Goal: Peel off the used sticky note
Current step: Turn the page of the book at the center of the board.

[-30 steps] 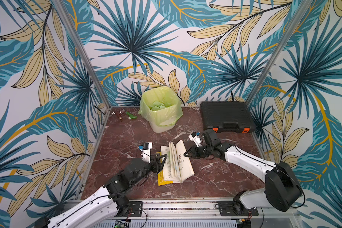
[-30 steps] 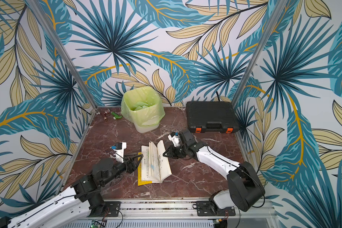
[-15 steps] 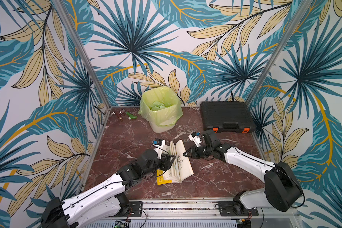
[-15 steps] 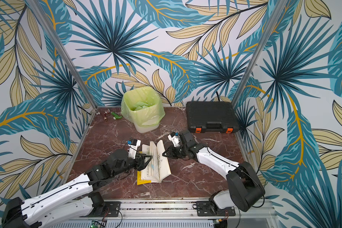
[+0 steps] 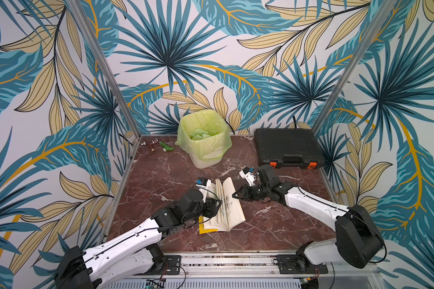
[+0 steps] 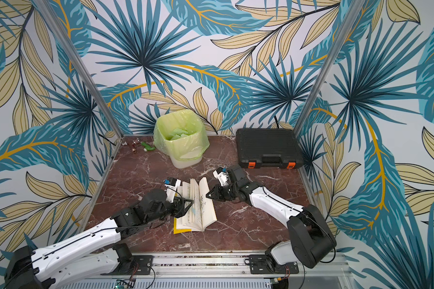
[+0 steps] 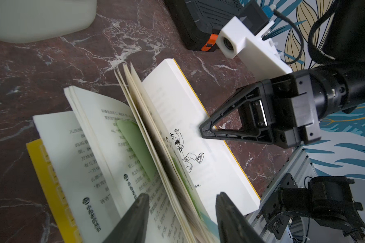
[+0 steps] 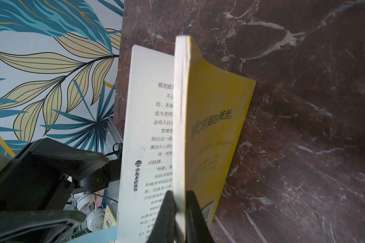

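Note:
An open book (image 5: 232, 212) with a yellow cover lies in the middle of the marble table (image 5: 161, 180), and several of its pages stand up. The sticky note (image 7: 135, 145) is pale green and stuck on the left-hand page near the spine. My left gripper (image 7: 182, 195) is open. Its fingers (image 7: 139, 212) straddle the standing pages without pinching them, close to the note. My right gripper (image 8: 179, 193) is shut on the book's right-hand block of pages and cover (image 8: 213, 126), holding it tilted up. In both top views the grippers (image 5: 218, 202) (image 6: 208, 195) face each other across the book (image 6: 198, 207).
A bin (image 5: 203, 140) with a green liner holds green paper at the back centre. A black case (image 5: 287, 147) lies at the back right. Small fittings (image 5: 158, 146) sit in the back left corner. A metal rail (image 5: 223, 260) runs along the front edge.
My left arm has swung from left of the book towards it, and its open gripper now sits over the standing pages. The right gripper has kept its hold on the book.

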Available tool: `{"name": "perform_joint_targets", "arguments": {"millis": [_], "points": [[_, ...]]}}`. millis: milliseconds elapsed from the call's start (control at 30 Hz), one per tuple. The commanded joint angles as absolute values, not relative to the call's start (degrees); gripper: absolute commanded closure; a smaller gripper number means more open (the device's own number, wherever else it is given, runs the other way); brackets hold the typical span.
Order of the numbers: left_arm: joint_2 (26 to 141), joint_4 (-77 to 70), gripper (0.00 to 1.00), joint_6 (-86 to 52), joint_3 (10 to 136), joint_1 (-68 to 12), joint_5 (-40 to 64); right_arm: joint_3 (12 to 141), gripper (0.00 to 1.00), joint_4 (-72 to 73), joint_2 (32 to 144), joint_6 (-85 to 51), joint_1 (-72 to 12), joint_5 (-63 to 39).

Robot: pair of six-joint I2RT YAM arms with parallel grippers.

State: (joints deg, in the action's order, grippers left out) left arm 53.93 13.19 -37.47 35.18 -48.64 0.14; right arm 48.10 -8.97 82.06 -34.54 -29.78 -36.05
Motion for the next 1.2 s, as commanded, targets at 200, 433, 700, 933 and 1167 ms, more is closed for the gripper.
{"name": "perform_joint_targets", "arguments": {"millis": [200,433,700,933,1167], "points": [[52.62,13.17,0.6,-36.98,34.8,-48.43,-2.04,46.4,1.0,-8.53,82.9,-34.93,-30.03,-34.91],[52.81,12.89,0.82,-37.07,34.19,-48.43,-3.06,46.1,1.0,-8.35,82.86,-34.97,-30.04,-34.89],[55.26,11.55,0.91,-37.44,33.98,-48.45,-2.7,46.1,1.0,-8.52,82.78,-34.71,-30.06,-34.9],[56.52,10.84,0.92,-37.67,33.55,-48.43,-2.83,45.73,1.0,-8.44,82.64,-34.7,-30.01,-34.85],[60.71,9.32,0.93,-37.79,34.37,-48.43,-1.26,45.13,1.0,-8.31,82.28,-34.69,-30.01,-34.59]]}}
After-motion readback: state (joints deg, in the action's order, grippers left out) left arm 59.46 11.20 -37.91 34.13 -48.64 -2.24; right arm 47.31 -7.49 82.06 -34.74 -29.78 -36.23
